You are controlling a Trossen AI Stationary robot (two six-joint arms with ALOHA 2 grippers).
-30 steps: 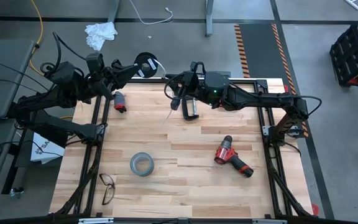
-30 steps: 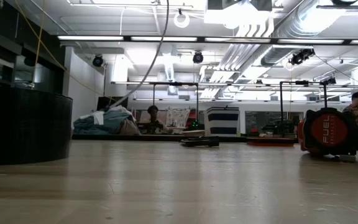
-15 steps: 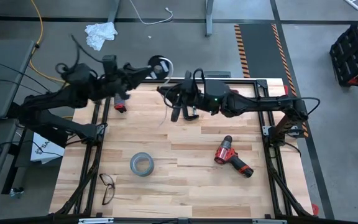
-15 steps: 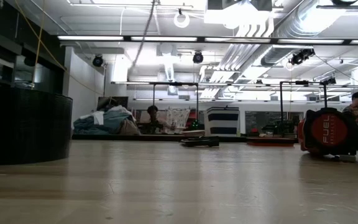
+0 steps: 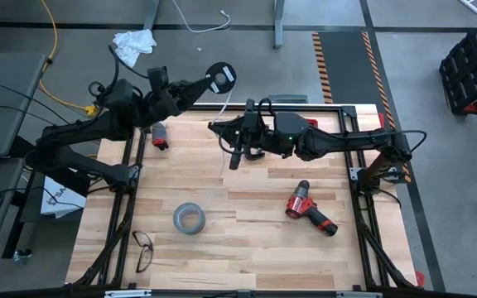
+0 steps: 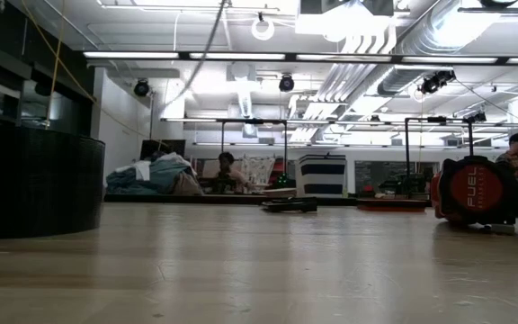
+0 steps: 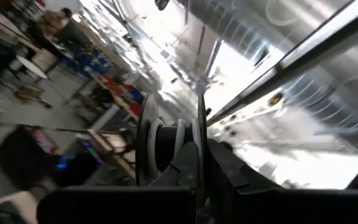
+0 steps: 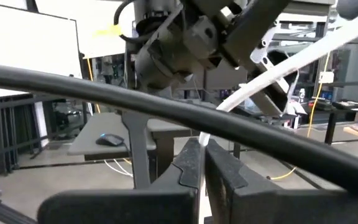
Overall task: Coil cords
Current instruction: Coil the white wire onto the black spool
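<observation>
Wood table [image 5: 247, 240] below: left gripper [image 5: 208, 83] clamps black disc [image 5: 219, 76] aloft; white cable [image 5: 227, 161] trails toward right gripper [image 5: 238, 147], pinched narrowly on it.

white cable [image 5: 227, 162] | black disc [image 5: 219, 77] | grey tape roll [image 5: 188, 218] | red drill [image 5: 309, 208]

tape roll [image 5: 188, 218] left of drill [image 5: 309, 210]

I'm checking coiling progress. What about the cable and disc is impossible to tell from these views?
Left wrist view: turns wound on the black disc; blur and the left gripper cover them.
High view: white cable loose end below the right gripper, too thin.
Low view: neither gripper in frame.
</observation>
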